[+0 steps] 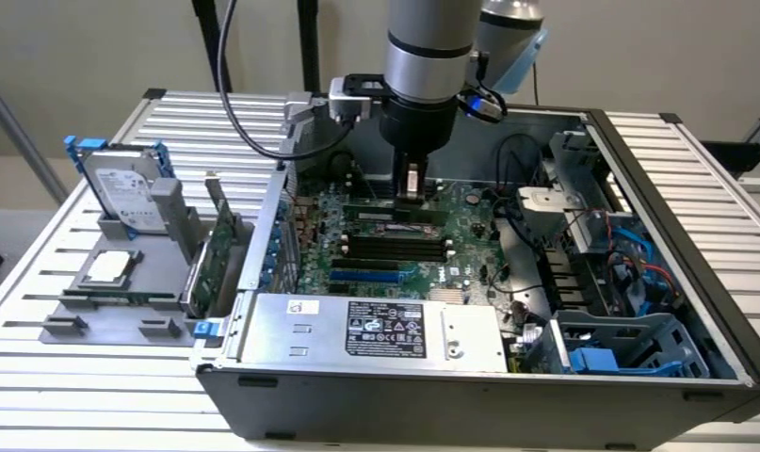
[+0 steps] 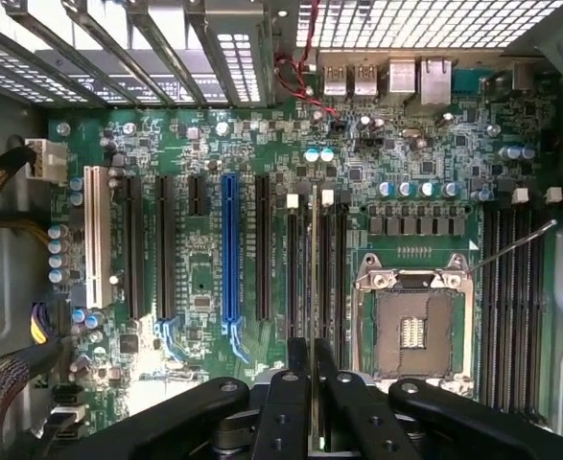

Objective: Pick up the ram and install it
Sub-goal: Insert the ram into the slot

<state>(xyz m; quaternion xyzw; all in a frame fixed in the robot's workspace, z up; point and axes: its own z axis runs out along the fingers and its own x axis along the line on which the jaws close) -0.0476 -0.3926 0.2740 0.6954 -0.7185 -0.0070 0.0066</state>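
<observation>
Space is tight in there: the ram [image 2: 315, 287] hangs over the motherboard [image 2: 204, 278] with black slots [image 2: 293, 268] close on both sides and the CPU socket [image 2: 412, 331] just beside them. Arm comes straight down into the open case [image 1: 681, 188], gripper [image 1: 412, 196] pointing at the board, fingers [image 2: 283, 412] pinched narrow on the stick. Ram's held on edge, long axis parallel to the slots.

Arm vertical, end effector [image 1: 412, 200] downward, fingers [image 2: 286, 407] clamped together.
</observation>
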